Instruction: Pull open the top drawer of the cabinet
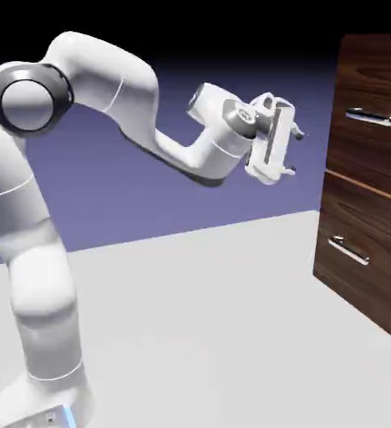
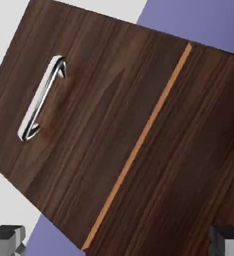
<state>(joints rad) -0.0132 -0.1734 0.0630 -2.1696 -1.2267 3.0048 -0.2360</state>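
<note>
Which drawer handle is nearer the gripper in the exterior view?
The upper one, above the orange strip and roughly level with the open gripper. The lower handle sits below the strip, farther from the fingers.

Behind everything is a plain backdrop of blue-violet colour; toward its top edge it becomes fully black; below it lies a smooth pale grey floor surface, without pattern; their meeting line is straight and rises slightly toward the exterior view's right; the light on this surface looks even.
</note>
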